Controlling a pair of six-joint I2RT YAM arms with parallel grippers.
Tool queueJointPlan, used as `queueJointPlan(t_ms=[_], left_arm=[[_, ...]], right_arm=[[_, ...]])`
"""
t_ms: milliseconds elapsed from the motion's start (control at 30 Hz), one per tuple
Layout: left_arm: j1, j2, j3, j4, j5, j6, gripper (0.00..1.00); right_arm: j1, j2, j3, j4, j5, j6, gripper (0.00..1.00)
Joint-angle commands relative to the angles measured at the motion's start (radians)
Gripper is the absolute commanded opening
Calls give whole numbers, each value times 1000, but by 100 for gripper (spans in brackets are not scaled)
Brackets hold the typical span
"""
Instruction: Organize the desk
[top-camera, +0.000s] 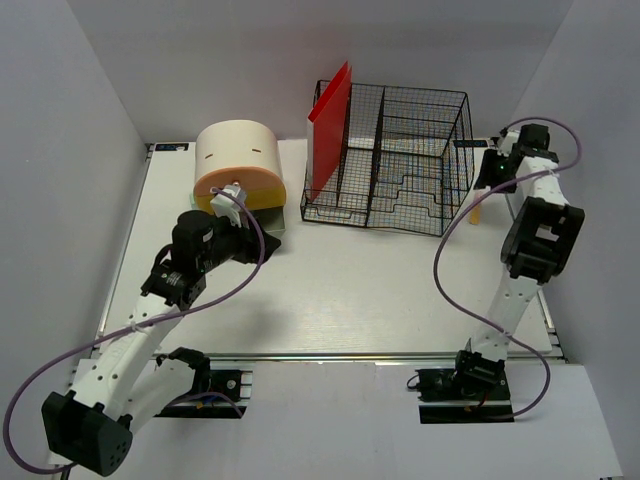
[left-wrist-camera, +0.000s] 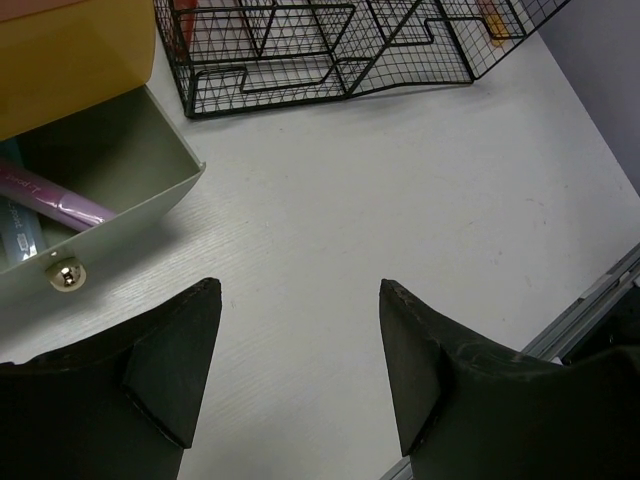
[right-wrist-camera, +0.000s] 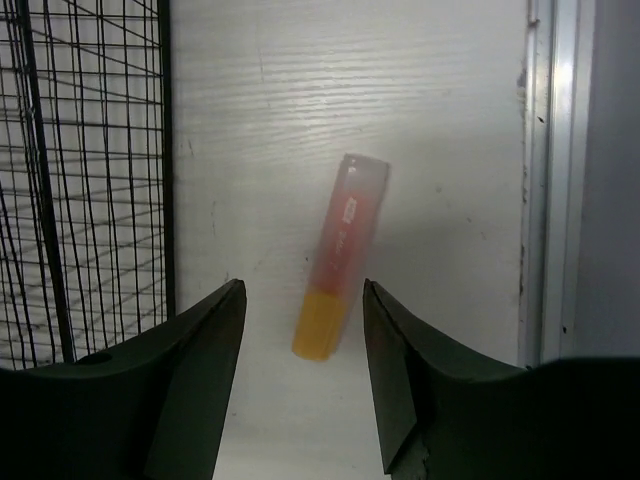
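The white surface (top-camera: 350, 290) spread from the arms' bases. At ten o'clock the left pincer (left-wrist-camera: 300, 285) gaped beside the open drawer (left-wrist-camera: 110, 170). At two o'clock the right pincer (right-wrist-camera: 305, 290), also apart, hovered over an orange marker (right-wrist-camera: 338, 255). I judged it should drop straight, straddling the barrel, clear of the wire basket (right-wrist-camera: 165, 200).

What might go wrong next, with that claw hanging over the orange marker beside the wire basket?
The orange highlighter lies flat between the wire basket and the rail at the edge of the desk. The open right gripper, coming down, might snag a finger on the mesh or knock the highlighter toward the rail. The open left gripper hangs near the open drawer and could bump it.
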Motion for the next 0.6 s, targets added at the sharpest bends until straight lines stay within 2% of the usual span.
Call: queueJointPlan(t_ms=[0, 100, 300, 433, 567], left_arm=[[3, -4, -12, -7, -18, 13, 74], [3, -2, -12, -9, -29, 16, 74], [3, 15, -9, -13, -31, 19, 75], [3, 18, -11, -16, -37, 19, 75], [3, 18, -11, -15, -38, 19, 74]], right_arm=[[45, 76, 126, -48, 63, 6, 57], [63, 139, 192, -48, 108, 15, 56], [59, 170, 186, -45, 157, 35, 56], [66, 87, 30, 56, 181, 21, 56], [65, 43, -41, 88, 190, 12, 56]])
